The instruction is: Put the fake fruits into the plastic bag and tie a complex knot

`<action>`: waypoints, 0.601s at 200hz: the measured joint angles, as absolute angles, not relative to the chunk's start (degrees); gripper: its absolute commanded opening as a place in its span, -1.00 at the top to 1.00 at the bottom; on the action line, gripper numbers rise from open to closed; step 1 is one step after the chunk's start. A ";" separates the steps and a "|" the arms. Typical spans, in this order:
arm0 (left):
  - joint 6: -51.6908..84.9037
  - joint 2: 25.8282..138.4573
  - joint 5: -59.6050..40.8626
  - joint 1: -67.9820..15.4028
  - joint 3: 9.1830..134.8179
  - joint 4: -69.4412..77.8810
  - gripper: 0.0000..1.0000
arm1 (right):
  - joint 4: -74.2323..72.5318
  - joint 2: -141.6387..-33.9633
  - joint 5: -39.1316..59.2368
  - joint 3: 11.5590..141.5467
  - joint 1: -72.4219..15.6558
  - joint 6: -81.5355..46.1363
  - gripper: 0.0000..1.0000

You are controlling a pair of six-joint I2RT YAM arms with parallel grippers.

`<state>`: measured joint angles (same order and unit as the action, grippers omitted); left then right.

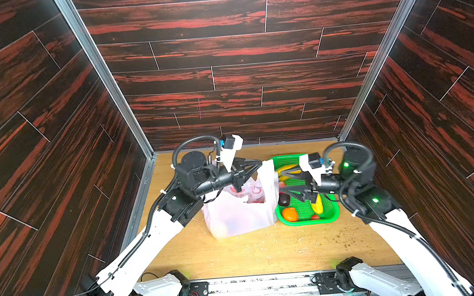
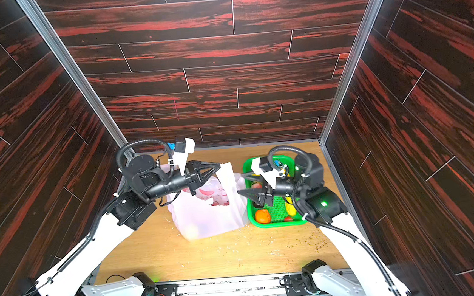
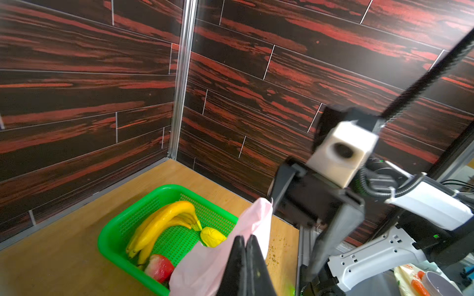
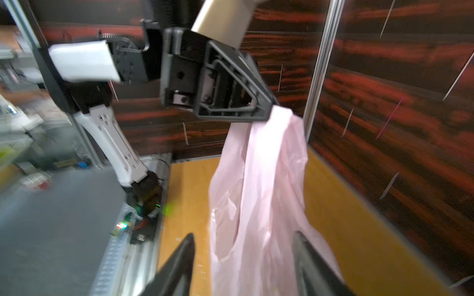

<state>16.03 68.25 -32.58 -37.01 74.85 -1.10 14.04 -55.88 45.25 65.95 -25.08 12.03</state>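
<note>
Two claws meet at the bag. The left claw [image 3: 246, 241] is clamped shut on one handle [image 3: 259, 220] of the bag [image 1: 235, 217]. It holds that strip up while the bag's body sits on the table [image 1: 237, 257].

The right claw [image 4: 243, 237] has its jaws apart and holds nothing. In the right wrist view the pink film hangs between its fingers [image 4: 179, 261]; whether they touch it cannot be told. In both top views its tips sit just beside the bag's right edge, over the left end of the basket [image 1: 306, 222].

The bag's mouth gapes upward, with red prints showing on its inner wall. The green basket stands close against the bag's right side. In it lie bananas [image 3: 164, 220], a lemon [image 3: 211, 237], a pink-red fruit [image 3: 159, 267], an orange [image 1: 290, 214], a dark ball [image 1: 284, 200] and a strawberry [image 1: 315, 217]. Crumbs speckle the table in front of the bag and basket.
</note>
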 measured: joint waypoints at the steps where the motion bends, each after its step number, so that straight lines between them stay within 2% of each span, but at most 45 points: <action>1: 16.03 68.20 -32.51 -37.01 74.85 -1.21 1.00 | 13.91 -55.81 45.21 66.00 -25.08 11.60 -0.57; 37: 15.62 68.10 -32.08 -37.01 74.85 -2.74 1.00 | 10.13 -58.94 46.54 68.69 -25.12 11.99 -0.78; 82: 15.29 67.75 -31.59 -37.01 74.85 -3.18 1.00 | 3.70 -67.68 50.50 70.19 -26.00 11.27 -0.78; 101: 15.20 67.44 -31.33 -36.99 74.85 -3.27 1.00 | 1.65 -70.26 51.99 71.20 -27.64 11.00 -0.63; 120: 15.20 67.22 -31.05 -36.97 74.85 -3.27 1.00 | -0.95 -72.25 53.74 71.99 -29.08 10.07 -0.28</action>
<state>15.20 67.22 -31.05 -36.97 74.85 -3.27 -0.95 -72.25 53.74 71.99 -29.08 10.07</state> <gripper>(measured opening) 0.067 0.727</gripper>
